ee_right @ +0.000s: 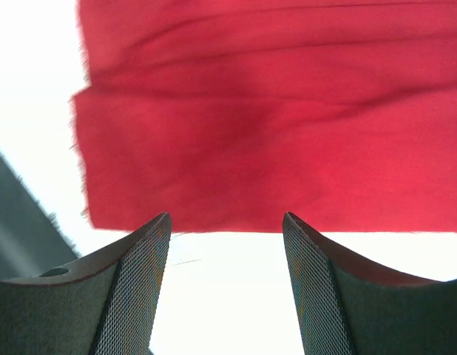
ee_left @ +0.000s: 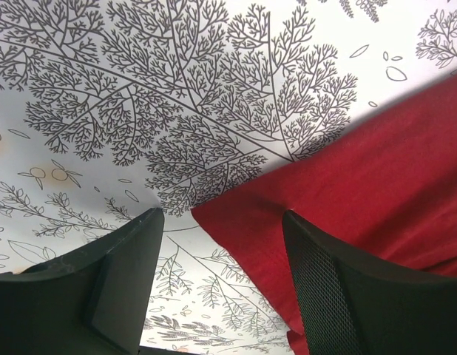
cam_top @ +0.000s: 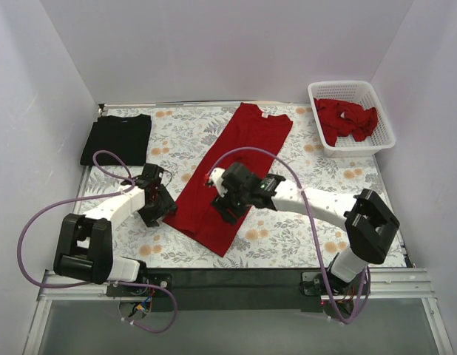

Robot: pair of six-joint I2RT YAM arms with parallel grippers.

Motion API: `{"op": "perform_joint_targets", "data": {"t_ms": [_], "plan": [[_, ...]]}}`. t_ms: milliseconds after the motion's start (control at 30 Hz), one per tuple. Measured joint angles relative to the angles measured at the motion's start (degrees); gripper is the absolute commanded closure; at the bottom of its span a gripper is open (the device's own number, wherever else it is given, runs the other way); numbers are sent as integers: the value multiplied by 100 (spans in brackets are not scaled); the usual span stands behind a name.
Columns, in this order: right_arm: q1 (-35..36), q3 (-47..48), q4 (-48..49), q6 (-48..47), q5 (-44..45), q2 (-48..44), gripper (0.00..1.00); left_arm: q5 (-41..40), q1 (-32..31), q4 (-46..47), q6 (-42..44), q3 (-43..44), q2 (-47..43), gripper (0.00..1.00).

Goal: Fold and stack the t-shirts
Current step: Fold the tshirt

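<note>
A red t-shirt [cam_top: 236,166] lies as a long folded strip, running diagonally from the back middle of the table toward the front. My left gripper [cam_top: 164,211] is open and low at the strip's left edge. In the left wrist view [ee_left: 221,218] a corner of the red shirt [ee_left: 347,185] lies between the fingers [ee_left: 136,251]. My right gripper [cam_top: 228,212] is open at the strip's lower right part. In the right wrist view [ee_right: 225,222] the shirt's edge [ee_right: 273,148] lies just beyond the fingertips, with nothing gripped. A folded black t-shirt [cam_top: 117,138] lies at the back left.
A white lattice basket [cam_top: 384,118] at the back right holds crumpled red shirts [cam_top: 347,118]. The flowered tablecloth [cam_top: 325,170] covers the table. A dark strip [cam_top: 236,277] runs along the front edge. White walls close in three sides.
</note>
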Motion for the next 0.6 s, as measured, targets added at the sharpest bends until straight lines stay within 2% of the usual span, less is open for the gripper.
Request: {"op": "perform_joint_targets", "data": {"t_ms": [200, 367, 600], "plan": [[1036, -76, -201, -256, -68, 57, 42, -48, -11, -66, 35, 92, 144, 43], [1399, -70, -223, -393, -160, 330, 41, -85, -15, -140, 92, 164, 258, 51], [1775, -61, -398, -518, -125, 870, 42, -87, -17, -203, 164, 208, 337, 57]]}}
